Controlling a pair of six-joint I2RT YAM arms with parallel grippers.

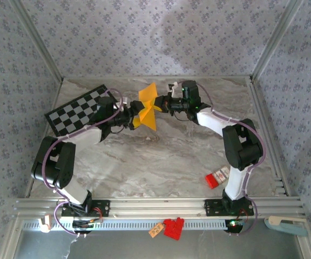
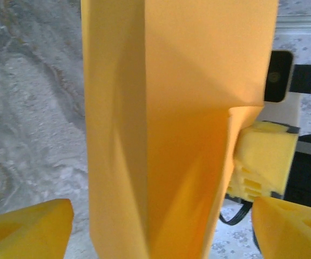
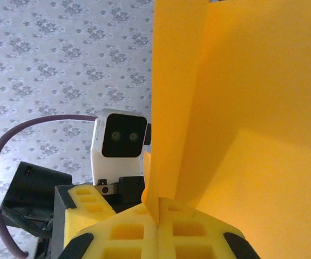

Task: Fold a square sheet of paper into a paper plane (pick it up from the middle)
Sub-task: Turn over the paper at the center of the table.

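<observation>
Top external view, nearest me: a red block [image 1: 215, 178] lies on the desk [image 1: 161, 156] beside the right arm's base. Further in, above the middle of the desk, the two grippers meet from either side at the orange-yellow paper [image 1: 146, 108]. It hangs in the air, creased and roughly upright.

The right gripper [image 1: 160, 104] has hold of it. In the right wrist view its yellow pads [image 3: 134, 248] are pressed together, with a folded edge of the paper [image 3: 252, 135] pinched in the seam between them.

The left gripper [image 1: 132, 116] stands wide. From the left wrist view its fingertips [image 2: 26, 229] sit far apart on either side of the paper [image 2: 188, 108], and neither seems to touch it.

Beyond the left arm, a checkered board [image 1: 77, 110] lies flat at the far left of the desk.
</observation>
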